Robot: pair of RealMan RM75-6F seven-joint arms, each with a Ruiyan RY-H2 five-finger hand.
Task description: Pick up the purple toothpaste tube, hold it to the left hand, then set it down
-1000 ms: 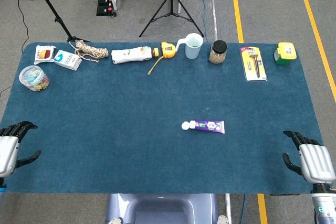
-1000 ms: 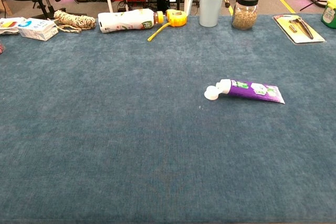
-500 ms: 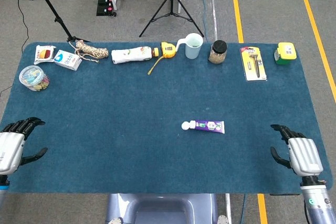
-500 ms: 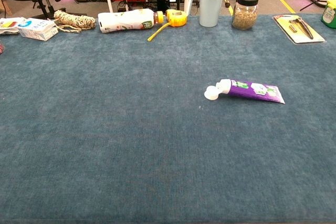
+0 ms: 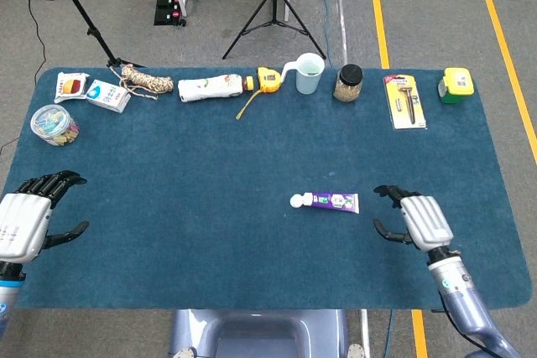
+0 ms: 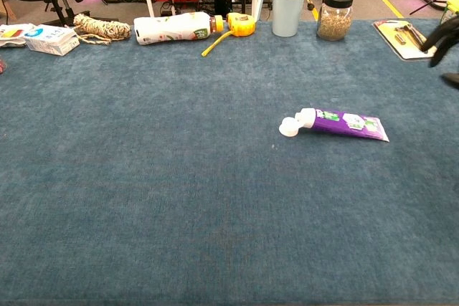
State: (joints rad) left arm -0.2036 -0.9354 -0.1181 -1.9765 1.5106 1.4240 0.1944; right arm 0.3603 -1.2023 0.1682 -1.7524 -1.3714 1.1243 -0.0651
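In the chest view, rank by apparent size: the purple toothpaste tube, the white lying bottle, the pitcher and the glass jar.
1. white bottle
2. purple toothpaste tube, though it lies nearer the camera, so this is unsure
3. pitcher
4. glass jar

We look steeply down from the head view onto the whole blue surface (image 5: pixel 168 173), floor beyond its far edge. Our chest view sits low and nearer, facing across the surface. Both share the toothpaste tube (image 5: pixel 331 201) and far row.

Matt blue felt-like table cover (image 5: pixel 210 165), glossy purple plastic toothpaste tube (image 5: pixel 332 201), smooth pale plastic-shelled right hand (image 5: pixel 418 220)
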